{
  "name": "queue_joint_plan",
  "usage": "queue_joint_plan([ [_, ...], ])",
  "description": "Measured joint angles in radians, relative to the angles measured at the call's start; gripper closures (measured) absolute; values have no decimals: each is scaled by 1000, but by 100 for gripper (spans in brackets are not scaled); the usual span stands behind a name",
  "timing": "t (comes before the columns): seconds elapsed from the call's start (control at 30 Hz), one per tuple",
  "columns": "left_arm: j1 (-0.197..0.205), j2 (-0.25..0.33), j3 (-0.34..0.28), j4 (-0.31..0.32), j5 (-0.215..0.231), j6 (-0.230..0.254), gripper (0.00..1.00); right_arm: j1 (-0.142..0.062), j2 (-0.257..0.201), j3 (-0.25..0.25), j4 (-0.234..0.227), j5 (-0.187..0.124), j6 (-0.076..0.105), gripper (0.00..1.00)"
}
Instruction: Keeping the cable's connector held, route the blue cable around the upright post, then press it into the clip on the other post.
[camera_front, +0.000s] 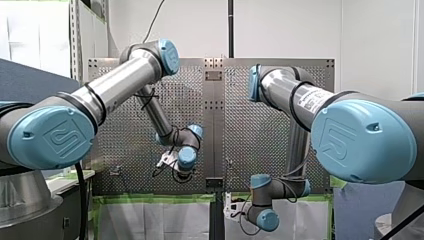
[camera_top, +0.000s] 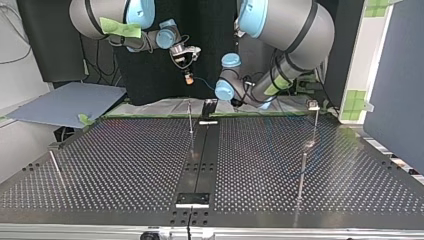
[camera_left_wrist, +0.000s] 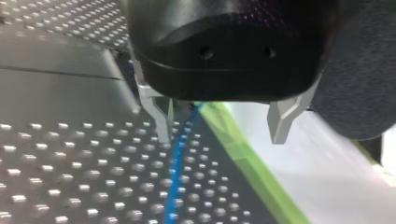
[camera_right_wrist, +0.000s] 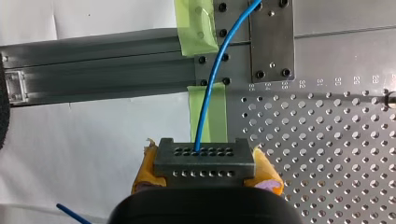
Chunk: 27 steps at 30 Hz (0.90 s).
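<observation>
The blue cable (camera_right_wrist: 210, 88) runs out of the grey connector (camera_right_wrist: 204, 161), which my right gripper (camera_right_wrist: 205, 170) pinches between its yellow pads (camera_right_wrist: 266, 171); it is held off the table's edge, over white cloth (camera_right_wrist: 93, 140), apparently so the cable's end cannot slip free; in the top view it hangs at twelve o'clock from the upright post (camera_top: 190, 117). My left gripper (camera_left_wrist: 220, 135) hovers low over the perforated table (camera_top: 125, 160), metal fingers (camera_left_wrist: 161, 121) spread, the cable passing between them ungripped, seemingly poised to guide the slack; routing looks not yet begun; what looks to be the clip (camera_top: 313, 105) tops its post at two o'clock from the table's centre.
</observation>
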Motion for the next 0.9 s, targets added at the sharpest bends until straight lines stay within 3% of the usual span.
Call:
queue_joint_plan([
  [0.17,-7,-40,19,-1,9,11,1,0,0,0,0,-8,0,100],
  [0.43,-19,-49,27,13,22,11,1,-1,0,0,-1,-25,0,100],
  [0.73,-40,-78,28,18,-8,21,1,-5,0,-1,-6,-40,5,100],
  [0.9,-55,-104,28,17,7,34,1,-6,0,-1,-5,-43,6,100],
])
